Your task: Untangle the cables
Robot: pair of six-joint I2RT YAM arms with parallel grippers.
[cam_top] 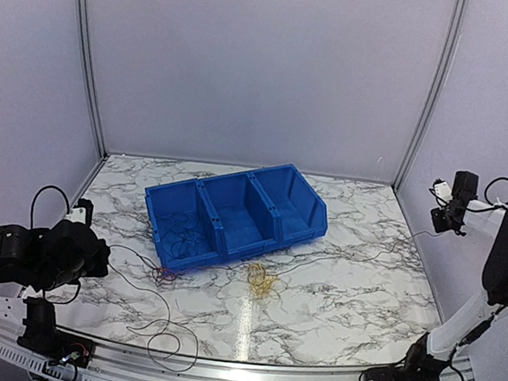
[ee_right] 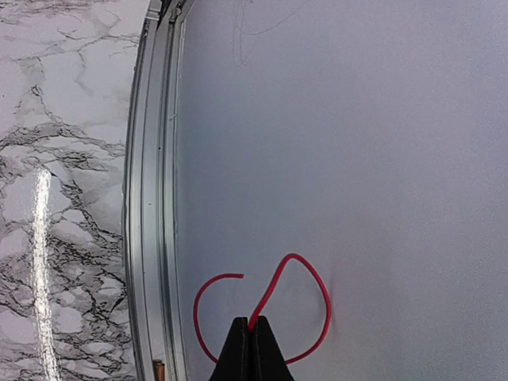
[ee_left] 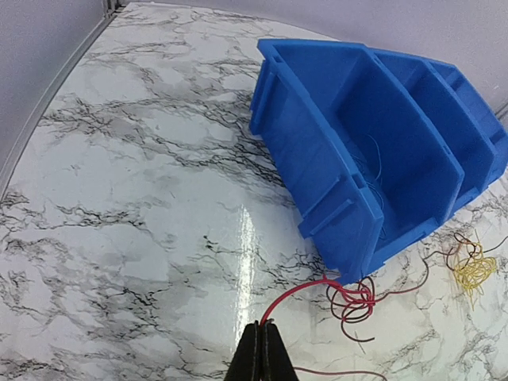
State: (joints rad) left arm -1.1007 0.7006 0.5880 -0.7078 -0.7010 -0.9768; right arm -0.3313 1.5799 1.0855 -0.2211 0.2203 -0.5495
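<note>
While left tool point(ee_left: 263, 323) and right tool point(ee_right: 252, 321) pinch red cable point(ee_left: 305, 290), blue bin point(ee_left: 309, 151) nearby

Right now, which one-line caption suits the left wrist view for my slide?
Left fingers shut on a red cable running to a knot at the blue bin's corner; a yellow bundle lies beyond.

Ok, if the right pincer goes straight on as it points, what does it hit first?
Most likely the pale wall panel: it fills the view past the red cable the right pincer holds, though depth is unclear.
</note>
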